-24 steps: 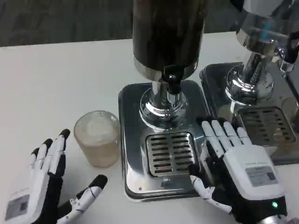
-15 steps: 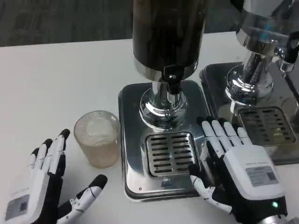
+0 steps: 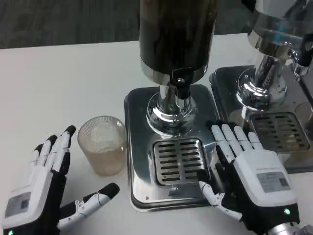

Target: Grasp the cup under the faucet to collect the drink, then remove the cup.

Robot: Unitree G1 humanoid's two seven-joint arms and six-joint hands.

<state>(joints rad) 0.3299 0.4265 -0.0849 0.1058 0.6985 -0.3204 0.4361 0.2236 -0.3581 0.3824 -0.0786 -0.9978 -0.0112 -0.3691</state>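
Frosted cup [image 3: 103, 145] upright on white table [image 3: 58, 83], just beyond left hand [image 3: 41, 193] fingertips, untouched. Left fingers spread wide, thumb out, holding nothing. Right hand [image 3: 247, 178] fingers apart and extended, lying beside drip grate [image 3: 179, 160] under faucet [image 3: 180, 90].

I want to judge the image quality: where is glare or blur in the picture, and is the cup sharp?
Head view: strong glare on the chrome dispenser base and its tray, which mirror the room lights; the cup is fairly sharp, its frosted wall only partly hiding the contents; the second dispenser at the top right is soft and slightly blurred; both hands, left and right, look crisp.
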